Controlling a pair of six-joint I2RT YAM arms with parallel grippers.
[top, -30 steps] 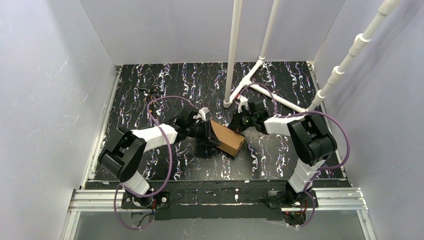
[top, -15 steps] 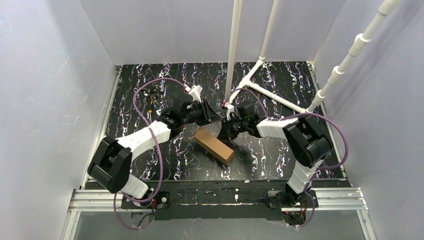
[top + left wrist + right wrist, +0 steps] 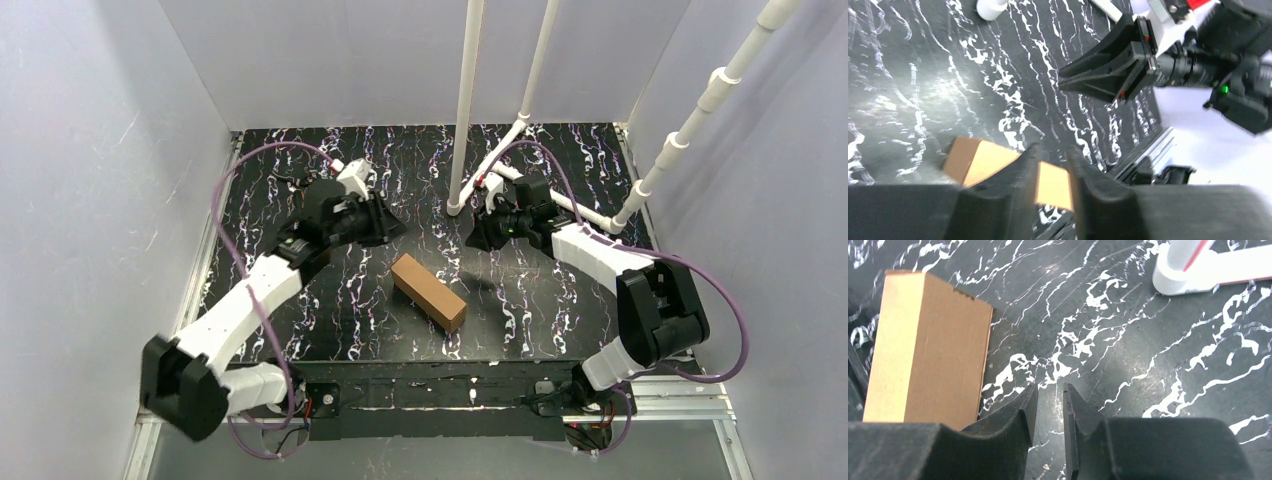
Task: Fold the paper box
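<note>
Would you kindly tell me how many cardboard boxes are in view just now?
1: the paper box, folded shut, lies free near the middle of the marbled table. Nothing suggests another is hidden.

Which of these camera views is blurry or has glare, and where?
Top external view: evenly lit, the paper box sharp. Left wrist view: left gripper's fingers close and soft, hazy sheen on the table at the left. Right wrist view: box crisp, right gripper's fingers dark and soft, a pale glare patch mid-table.
</note>
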